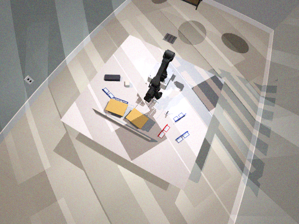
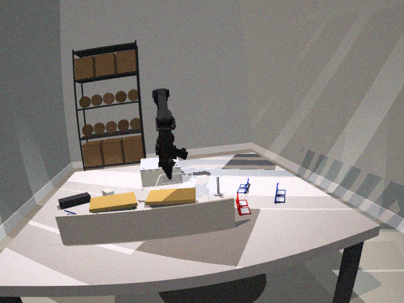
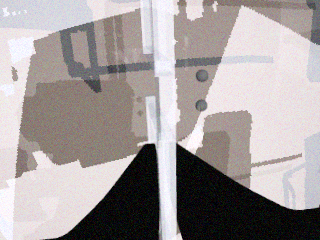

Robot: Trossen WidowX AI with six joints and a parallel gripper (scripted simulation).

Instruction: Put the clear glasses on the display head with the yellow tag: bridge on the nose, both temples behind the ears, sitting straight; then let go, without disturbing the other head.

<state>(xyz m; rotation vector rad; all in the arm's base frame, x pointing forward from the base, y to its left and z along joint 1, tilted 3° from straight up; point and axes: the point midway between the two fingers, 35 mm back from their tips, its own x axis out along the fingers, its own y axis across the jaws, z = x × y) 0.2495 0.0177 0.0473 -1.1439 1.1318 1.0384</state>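
Observation:
My gripper [image 1: 147, 100] [image 2: 169, 178] [image 3: 159, 152] points down in front of the arm's base, above the table. It is shut on the clear glasses [image 3: 167, 110]; a pale, see-through bar of them runs between the black fingertips in the wrist view. Their faint outline spreads around the fingertips in the exterior view, hard to make out against the bright table. I cannot tell their exact tilt. Neither display head, nor a yellow tag, can be told with certainty in these views.
Two orange-topped blocks [image 1: 117, 107] [image 1: 137, 118] stand behind a low grey wall [image 2: 146, 223]. A thin metal post [image 2: 218, 185] stands right of them. Red glasses [image 1: 164, 131] [image 2: 239, 208] and blue glasses [image 1: 182, 136] lie farther right. A black case [image 1: 112, 77] and pale cube [image 1: 126, 83] are left.

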